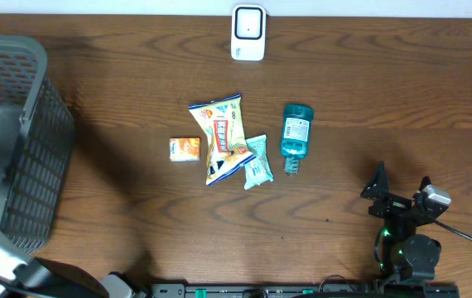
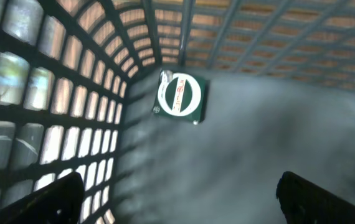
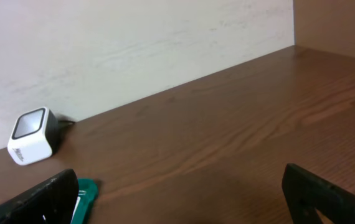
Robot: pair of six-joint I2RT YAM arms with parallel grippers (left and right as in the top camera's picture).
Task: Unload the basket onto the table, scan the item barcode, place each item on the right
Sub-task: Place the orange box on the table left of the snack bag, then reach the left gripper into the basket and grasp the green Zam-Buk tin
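Nearest me, I am seeing the right gripper (image 3: 180, 200) hovering on my side of the scanner (image 1: 248, 33) and off to its right. Its jaws are spread wide and holding nothing, and its camera is pointing back toward the scanner, I judge so that a pick can be lined up.

Far to the scanner's left, the left gripper (image 2: 179, 202) is hanging equally wide and empty inside the basket (image 1: 21, 165), above a green-and-white pack (image 2: 179, 94) lying on its floor. That is probably where goods to scan are coming from.

Further out, between me and the scanner, four items are lying clustered:
- an orange box (image 1: 185, 149)
- a snack bag (image 1: 219, 136)
- a teal packet (image 1: 257, 161) touching the bag
- a blue bottle (image 1: 296, 132), just apart on the right

Farthest, the scanner is sitting at the table's (image 1: 385, 74) back edge, window tilting up, I think, so barcodes can be shown from above.
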